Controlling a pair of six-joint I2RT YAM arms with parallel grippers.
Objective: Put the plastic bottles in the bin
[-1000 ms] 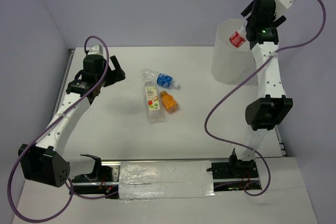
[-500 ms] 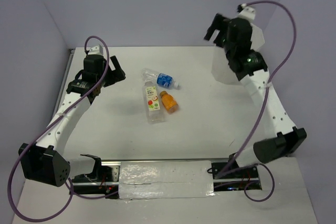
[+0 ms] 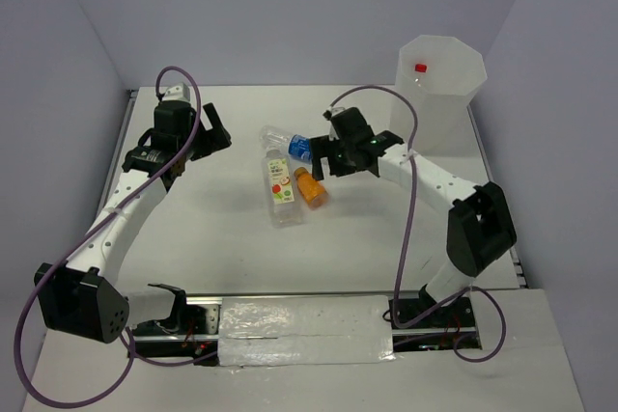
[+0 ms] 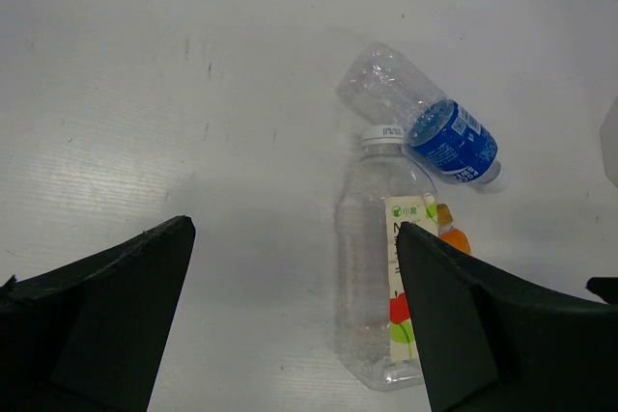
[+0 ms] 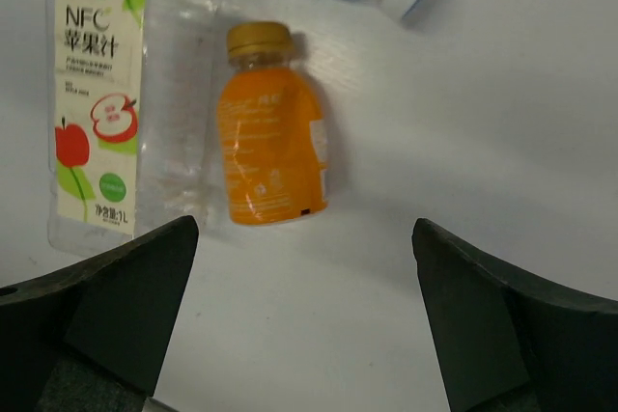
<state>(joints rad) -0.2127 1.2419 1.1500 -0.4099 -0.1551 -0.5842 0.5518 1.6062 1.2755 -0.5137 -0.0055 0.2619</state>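
R claw wide open, empty; orange bottle just ahead, centred btwn jaws, untouched.

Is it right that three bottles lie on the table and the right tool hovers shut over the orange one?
No: the right tool hovers open, not shut, over the orange bottle; the right wrist view shows it spread wide. The rest holds.

A robotics lab: plain lilac walls box in a white table carrying two bolted, cabled arms.
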